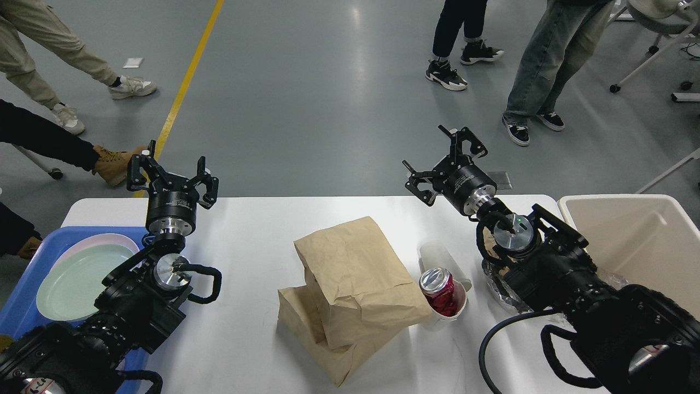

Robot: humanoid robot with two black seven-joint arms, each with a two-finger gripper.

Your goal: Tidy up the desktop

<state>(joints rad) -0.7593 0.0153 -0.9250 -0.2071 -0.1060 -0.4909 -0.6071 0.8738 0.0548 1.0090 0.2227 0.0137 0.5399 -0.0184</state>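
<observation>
A grey floor with a yellow line (186,82) lay beyond the far edge of the desktop (246,241), the broad white top that filled the lower part of the head view; several people's legs and shoes stood on that floor.

At the left edge of the desktop sat a blue tray (33,262) holding a pale green plate (76,279) nested on a pinkish one. Off the right edge stood a beige bin (640,241), its visible interior bare.

Near the middle of the desktop lay two brown paper bags (350,279), one stacked across the other. Just beside them, toward the right edge, a white paper cup (451,306) held a crushed red can (437,284), and another white cup (437,254) lay touching it on the far side. Crumpled clear plastic (495,279) showed partly under the right arm.

The left gripper (172,175) hung above the far left corner of the desktop, its fingers spread apart and holding nothing. The right gripper (444,164) was raised over the far edge toward the right, its fingers likewise parted wide and empty.
</observation>
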